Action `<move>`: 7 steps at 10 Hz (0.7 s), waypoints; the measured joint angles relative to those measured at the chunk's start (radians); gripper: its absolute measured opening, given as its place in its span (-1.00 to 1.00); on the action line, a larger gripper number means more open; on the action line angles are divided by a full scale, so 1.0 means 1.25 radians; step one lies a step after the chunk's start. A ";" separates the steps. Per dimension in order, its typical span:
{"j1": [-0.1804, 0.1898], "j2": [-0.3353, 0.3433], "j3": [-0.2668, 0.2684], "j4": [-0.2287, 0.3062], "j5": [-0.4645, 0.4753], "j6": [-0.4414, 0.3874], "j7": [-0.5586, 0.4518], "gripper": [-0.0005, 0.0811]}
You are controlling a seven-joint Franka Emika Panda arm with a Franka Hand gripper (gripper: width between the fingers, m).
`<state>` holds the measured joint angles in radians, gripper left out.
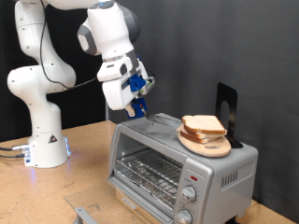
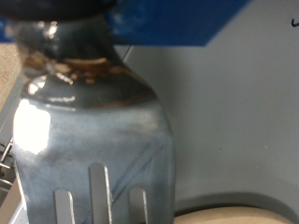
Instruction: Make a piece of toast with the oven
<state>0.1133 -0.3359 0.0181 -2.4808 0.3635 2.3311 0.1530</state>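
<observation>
Arm (image 1: 42, 79), white, jointed, one in number, stands on its base at the exterior view's left on a tan wooden table (image 1: 84, 177) and bends over toward the middle. Gripper (image 1: 139, 105), blue-fitted, hangs just above the oven's top near its left rear corner; a dark metal spatula (image 2: 93, 140), glossy, with a slotted blade, fills the wrist view, its handle running up into the blue fingers, though whether the fingers clamp it tight cannot be told. Oven (image 1: 177, 159), one, boxy silver-grey metal, sits with its long axis slanting from upper left to lower right in the exterior view, glass door lowered toward lower left, wire rack showing through the open front, two round knobs and a red light at its right end. Round wooden board (image 1: 207, 145) rests on the oven's top at the right; on it lies the piece of toast (image 1: 202, 126), pale tan with brown crust, flat, stacked with other slices whose exact count cannot be told. Black stand (image 1: 227, 112), upright, rises behind the board.
</observation>
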 joint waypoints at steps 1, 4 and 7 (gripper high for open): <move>0.000 0.002 0.000 0.002 0.001 0.000 0.002 0.08; 0.000 0.007 0.000 0.011 0.003 0.000 0.005 0.07; 0.000 0.007 0.000 0.019 0.010 0.004 0.004 0.07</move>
<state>0.1136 -0.3271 0.0185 -2.4570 0.3763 2.3359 0.1586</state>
